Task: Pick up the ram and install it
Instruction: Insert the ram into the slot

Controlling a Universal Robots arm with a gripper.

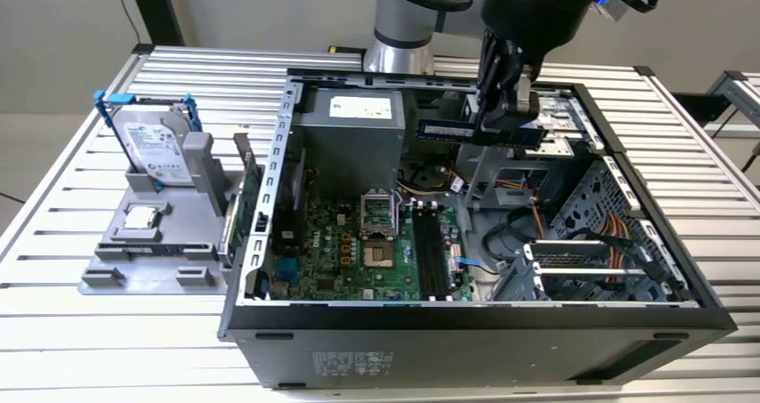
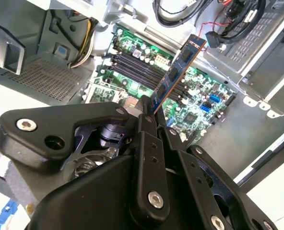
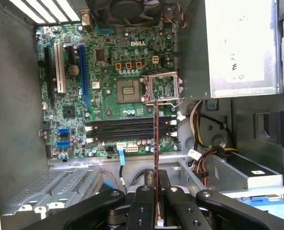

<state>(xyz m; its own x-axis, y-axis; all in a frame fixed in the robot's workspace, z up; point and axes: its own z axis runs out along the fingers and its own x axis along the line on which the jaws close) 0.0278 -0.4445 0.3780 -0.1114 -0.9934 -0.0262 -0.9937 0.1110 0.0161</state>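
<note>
My gripper [image 1: 500, 118] hangs over the open computer case [image 1: 475, 318], above its back half, and is shut on the ram [image 1: 472, 133]. The ram is a long thin dark stick with black chips, lying level and crosswise in the exterior view. In the second wrist view the ram [image 2: 178, 72] sticks out from the gripper [image 2: 150, 114] over the green motherboard [image 2: 199, 108]. In the first wrist view the ram [image 3: 156, 139] appears edge-on, rising from the gripper [image 3: 156, 194] across the black memory slots [image 3: 127, 129]. Those slots [image 1: 428, 256] lie well below and nearer the case front.
A grey holder [image 1: 149, 261] on the slatted table at the exterior view's left carries a silver hard drive with blue handles [image 1: 155, 149] and a small square processor chip [image 1: 142, 216]. Inside the case are the power supply [image 1: 356, 132], cable bundles [image 1: 540, 234] and a drive cage [image 1: 618, 261].
</note>
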